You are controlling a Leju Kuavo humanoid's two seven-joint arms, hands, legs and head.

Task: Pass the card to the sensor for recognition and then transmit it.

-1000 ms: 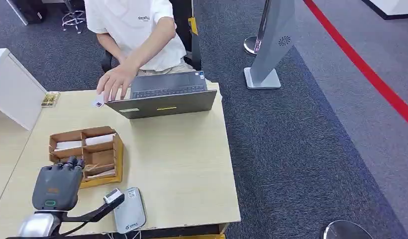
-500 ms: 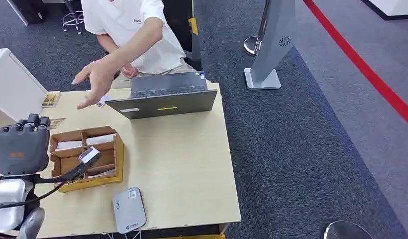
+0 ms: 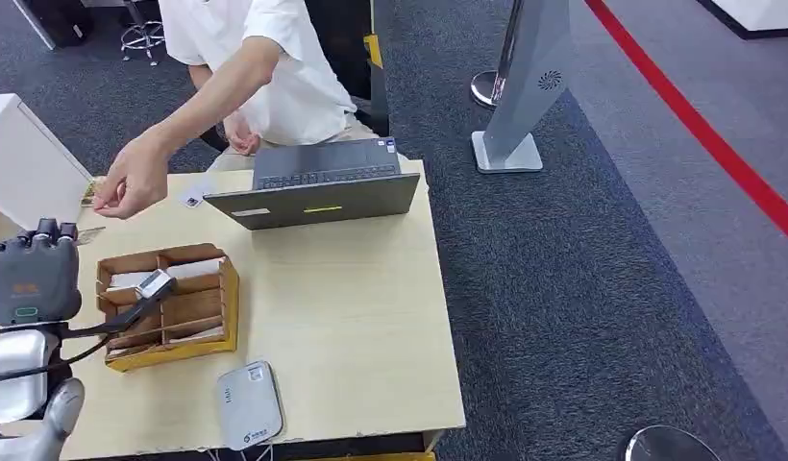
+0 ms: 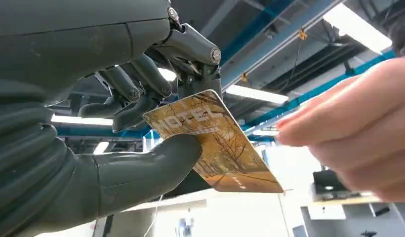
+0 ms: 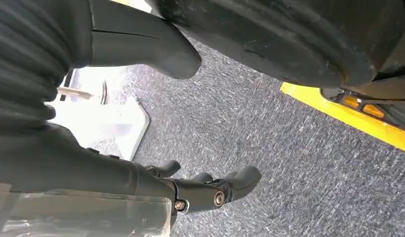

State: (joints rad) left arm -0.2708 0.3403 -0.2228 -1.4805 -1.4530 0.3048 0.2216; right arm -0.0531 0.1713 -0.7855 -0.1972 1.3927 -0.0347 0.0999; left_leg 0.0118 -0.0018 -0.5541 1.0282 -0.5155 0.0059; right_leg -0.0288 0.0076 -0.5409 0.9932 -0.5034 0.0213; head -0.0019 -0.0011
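The card (image 4: 218, 143) is pinched between the thumb and dark fingers (image 4: 141, 98) of the robot's left hand (image 3: 30, 279), held up in the air above the near-left part of the table (image 3: 352, 317), to the left of the cardboard sorting box (image 3: 169, 303). A second ago that hand was low, right beside the grey card sensor (image 3: 248, 403) at the table's near edge; since then it has risen and swung away to the left, and the sensor now lies well apart from it on the other side of the box. At the same time the person's hand (image 3: 131, 182) has left the laptop (image 3: 313, 192) and reached out past the far end of the box toward the card, fingertips close to its free edge in the left wrist view though not yet gripping it, as far as I can tell. To my eye the reading step is over and the handover is under way; the robot should keep its pinch until the person has a firm hold. The left arm is bent upward with the back of the hand facing the robot's head. The right hand (image 5: 210, 190) hangs down over the carpet, fingers loosely curled and holding nothing.
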